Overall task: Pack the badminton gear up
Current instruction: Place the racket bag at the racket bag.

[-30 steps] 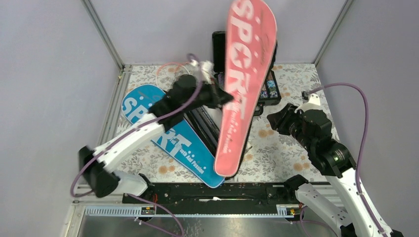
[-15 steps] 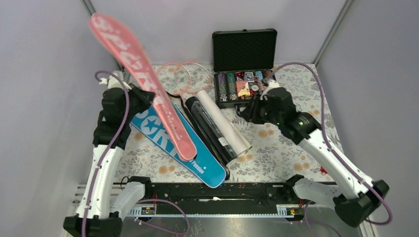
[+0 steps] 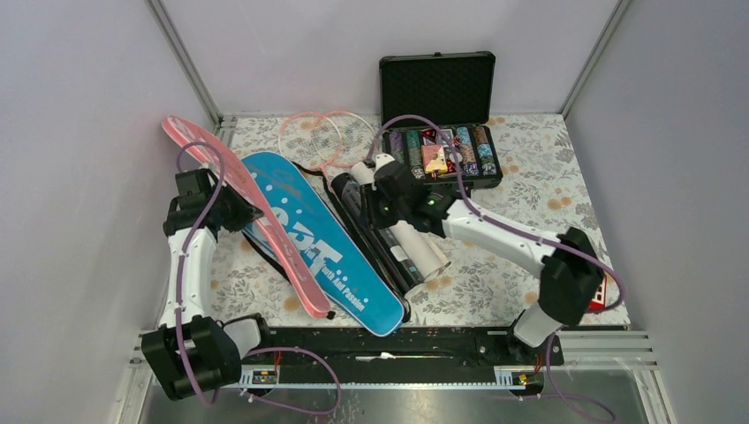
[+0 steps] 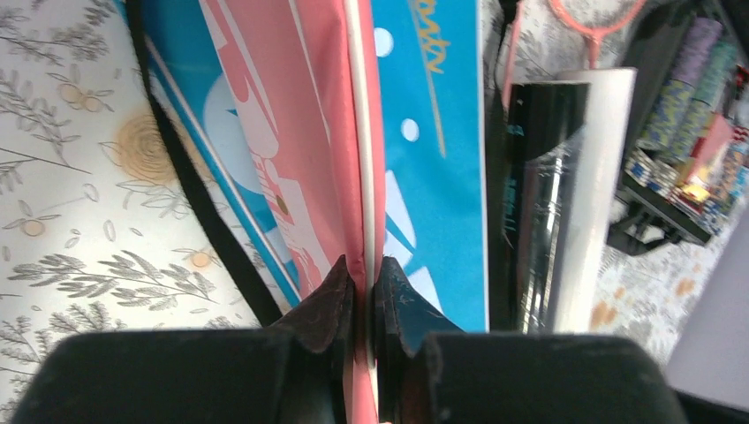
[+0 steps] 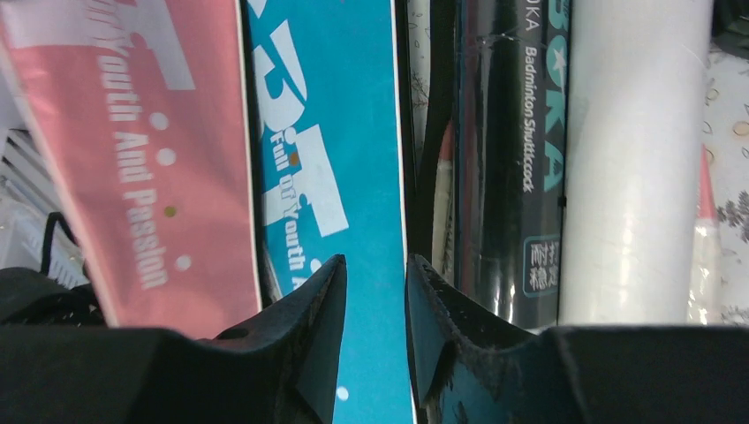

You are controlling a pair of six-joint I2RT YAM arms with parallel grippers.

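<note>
The pink "SPORT" cover [image 3: 265, 225] hangs slanted above the left side of the blue cover [image 3: 340, 261]. My left gripper [image 3: 238, 210] is shut on its white-piped edge [image 4: 364, 274]. A dark shuttlecock tube [image 3: 375, 238] and a white tube [image 3: 419, 247] lie side by side right of the blue cover. My right gripper [image 3: 373, 205] hovers over the far end of the tubes. Its jaws [image 5: 375, 274] stand open with nothing between them, the blue cover [image 5: 327, 132] showing below. Two pink rackets [image 3: 318, 137] lie at the back.
An open black case of poker chips [image 3: 442, 146] stands at the back, right of the rackets. A small red block [image 3: 602, 291] peeks out behind the right arm's base. The black rail [image 3: 380, 344] runs along the near table edge. Grey walls close in both sides.
The left arm swung the pink cover from upright down to the left, over the blue cover. The right arm moved left from the poker case to over the tubes.
</note>
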